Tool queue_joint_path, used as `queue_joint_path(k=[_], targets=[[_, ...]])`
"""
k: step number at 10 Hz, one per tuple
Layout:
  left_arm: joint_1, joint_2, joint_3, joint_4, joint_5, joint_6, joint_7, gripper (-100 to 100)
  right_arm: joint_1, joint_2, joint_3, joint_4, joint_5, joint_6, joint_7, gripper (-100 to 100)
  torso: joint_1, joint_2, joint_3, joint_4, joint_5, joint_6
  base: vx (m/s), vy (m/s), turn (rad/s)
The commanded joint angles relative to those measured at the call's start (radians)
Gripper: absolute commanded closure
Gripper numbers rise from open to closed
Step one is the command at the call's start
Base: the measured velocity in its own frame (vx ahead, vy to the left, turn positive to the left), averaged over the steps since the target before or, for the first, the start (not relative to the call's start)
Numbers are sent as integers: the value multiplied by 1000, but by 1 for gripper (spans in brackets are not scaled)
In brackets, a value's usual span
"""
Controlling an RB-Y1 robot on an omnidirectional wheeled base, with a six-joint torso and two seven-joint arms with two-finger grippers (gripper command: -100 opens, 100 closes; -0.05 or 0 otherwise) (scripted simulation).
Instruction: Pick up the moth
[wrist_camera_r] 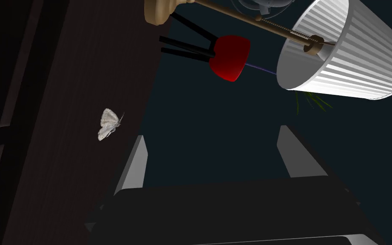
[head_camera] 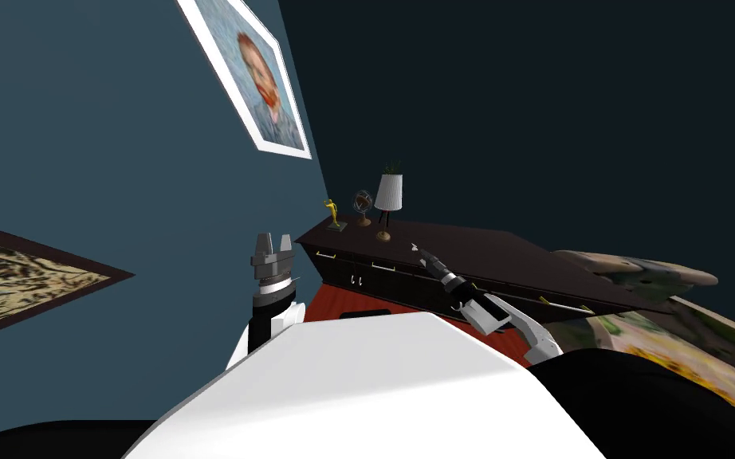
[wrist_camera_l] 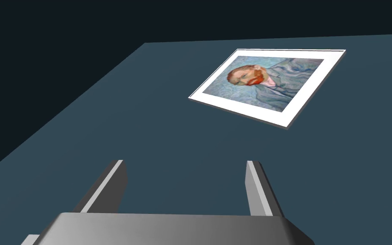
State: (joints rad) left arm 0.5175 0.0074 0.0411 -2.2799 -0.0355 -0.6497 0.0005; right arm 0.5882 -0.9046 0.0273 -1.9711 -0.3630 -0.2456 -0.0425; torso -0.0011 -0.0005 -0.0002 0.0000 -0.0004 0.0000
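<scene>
None of the pickup itself is done yet: your right pincer [wrist_camera_r: 212,132] is out over the dark counter [wrist_camera_r: 76,85], its two fingers spread wide with nothing between them but open air. The moth [wrist_camera_r: 108,124], small and pale, sits on the counter top just beside one finger, outside the gap rather than in it, and nothing touches it. A lamp [wrist_camera_r: 344,55] with a white pleated shade stands farther along the same top, apart from the moth. What you have left, as I judge it, is the whole grasp: shift the pincer sideways until the moth lies between the fingers, bring it down to the surface, close gently and lift. Your left pincer [head_camera: 273,243] is raised by the chest, fingers parted, holding nothing.
</scene>
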Motion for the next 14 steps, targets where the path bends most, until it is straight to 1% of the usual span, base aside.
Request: queue_joint_path(k=[1, 2, 3, 4, 5, 6, 7, 8, 9, 10, 11, 12, 13, 14], targets=[[0, 0, 0, 0, 0, 0, 0, 0, -3, -50, 6, 12, -9, 17, -6, -100, 0, 0, 0, 0, 0, 0, -8, -8, 110], [0, 0, 0, 0, 0, 0, 0, 0, -3, -61, 6, 12, -9, 17, -6, -100, 0, 0, 0, 0, 0, 1, -2, -5, -12], [0, 0, 0, 0, 0, 0, 0, 0, 1, -101, 14, 31, -27, 42, -17, -100, 0, 0, 0, 0, 0, 1, -5, 1, 179], [0, 0, 0, 0, 0, 0, 0, 0, 1, -128, 14, 31, -27, 42, -17, -100, 0, -1, 0, 0, 0, 0, -5, -5, 120], [0, 0, 0, 0, 0, 0, 0, 0, 6, -161, 22, 50, -45, 67, -27, -100, 0, 0, 0, 0, 0, 1, -7, -5, 163], [0, 0, 0, 0, 0, 0, 0, 0, 6, -191, 22, 50, -45, 67, -27, -100, 0, 0, 0, 0, 0, 0, -7, -6, 124], [0, 0, 0, 0, 0, 0, 0, 0, 10, -224, 30, 70, -63, 94, -38, -100, 0, 0, 0, 0, 0, 1, -6, -4, 210], [0, 0, 0, 0, 0, 0, 0, 0, 10, -259, 30, 70, -63, 94, -38, -100, 0, -1, 0, 0, 0, 0, -2, -7, 112], [0, 0, 0, 0, 0, 0, 0, 0, 14, -290, 40, 89, -80, 120, -47, -100, 0, -1, 0, 0, 0, 1, -2, -3, 180], [0, 0, 0, 0, 0, 0, 0, 0, 14, -324, 40, 89, -80, 120, -47, -100, 0, -1, -1, 0, 0, 0, -1, -5, 110], [0, 0, 0, 0, 0, 0, 0, 0, 18, -354, 50, 108, -97, 147, -57, -100, 0, -1, 0, 0, 0, 1, 0, -2, 210], [0, 0, 0, 0, 0, 0, 0, 0, 18, -387, 50, 108, -97, 147, -57, -100, 0, -1, -1, 0, 0, 0, 1, -6, 90], [0, 0, 0, 0, 0, 0, 0, 0, 23, -416, 61, 127, -114, 174, -66, -100, 0, -1, -1, 0, 0, 1, 2, 0, 190], [0, 0, 0, 0, 0, 0, 0, 0, 23, -448, 61, 127, -114, 174, -66, -100, 0, -1, -1, 0, 0, 0, 3, -4, 103]])
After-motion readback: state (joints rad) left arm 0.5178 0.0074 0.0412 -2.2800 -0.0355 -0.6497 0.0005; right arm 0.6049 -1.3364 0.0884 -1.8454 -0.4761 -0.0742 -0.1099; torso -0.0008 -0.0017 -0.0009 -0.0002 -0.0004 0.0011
